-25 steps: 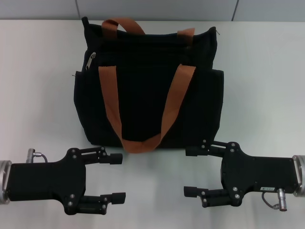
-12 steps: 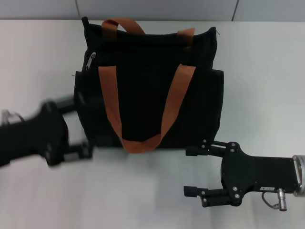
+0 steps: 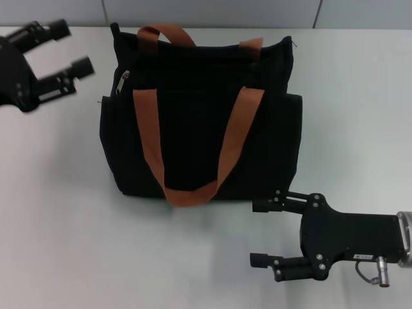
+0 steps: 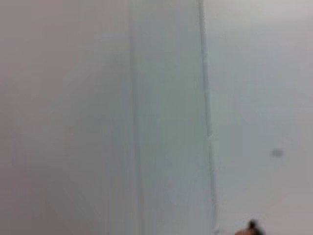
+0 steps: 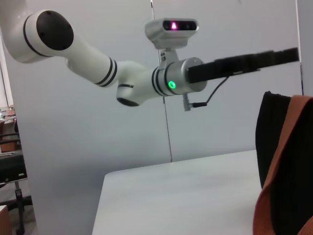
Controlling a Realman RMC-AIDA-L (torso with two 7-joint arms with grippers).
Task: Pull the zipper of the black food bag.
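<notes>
the white desk fills nearly the whole head view, with a pale panelled wall along its 12 o'clock edge. the black food bag stands in the middle of the desk, a little toward 12 o'clock, its broad front face toward the camera; in the right wrist view only one black edge of it and part of a rust-orange handle show. 2 rust-orange handles belong to it: the near handle hangs down the front in a long u that reaches the bag's 6 o'clock edge, and the far handle arches above the top edge at 12 o'clock. the right pincer lies low over the desk at about 5 o'clock from the bag, its fingers spread apart and pointing toward 9 o'clock, holding nothing; its upper finger sits just beside the bag's 5 o'clock corner, and whether it touches cannot be told. the left pincer is up at 10 o'clock, beside the bag's upper corner and apart from it, fingers spread and holding nothing. in the right wrist view the left arm stretches out above the desk, white with a green light at the wrist. the zipper is a small silver slider near the bag's 10 o'clock corner, lying on the black fabric, untouched by either pincer.
</notes>
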